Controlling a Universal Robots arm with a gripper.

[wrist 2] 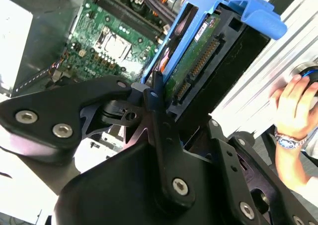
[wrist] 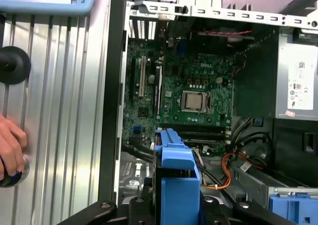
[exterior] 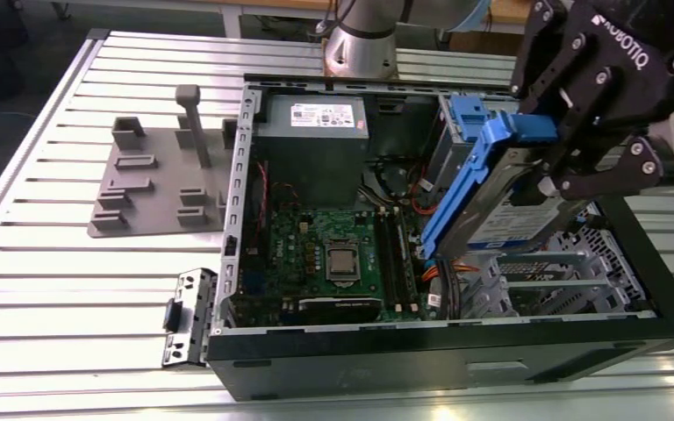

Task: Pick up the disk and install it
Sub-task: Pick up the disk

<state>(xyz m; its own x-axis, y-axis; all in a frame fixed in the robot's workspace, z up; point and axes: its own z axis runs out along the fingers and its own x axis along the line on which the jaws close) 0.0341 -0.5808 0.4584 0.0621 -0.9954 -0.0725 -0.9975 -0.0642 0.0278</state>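
- Gripper [exterior: 544,162] jaws are closed on the disk [exterior: 477,189], one finger [wrist 2: 158,106] pressed against each side of its blue carrier.
- The disk is off the table, held tilted over the open side of the computer case [exterior: 431,346], not seated in any bay.
- Its lower end dips into the case opening next to the motherboard [exterior: 337,254]. Can't tell whether it touches anything there.
- In the second wrist view the disk's circuit board and connector edge face the camera, with the motherboard below and behind.
- In the first wrist view the blue carrier [wrist: 176,185] sits edge-on between the fingers, above the case interior near the orange cables [wrist: 228,165].
- The grey power supply [exterior: 313,132] with a white sticker is mounted in one corner of the case, well apart from the disk.
- A second blue plastic part [wrist: 293,207] sits inside the case near the drive cage.
- A grey fixture plate [exterior: 155,189] lies on the slatted table [exterior: 56,289] outside the case, on the motherboard side.
- A small black bracket [exterior: 190,316] lies just beside the case's front corner.
- A person's hand [wrist 2: 293,103] with a patterned bracelet rests on a knob outside the case.
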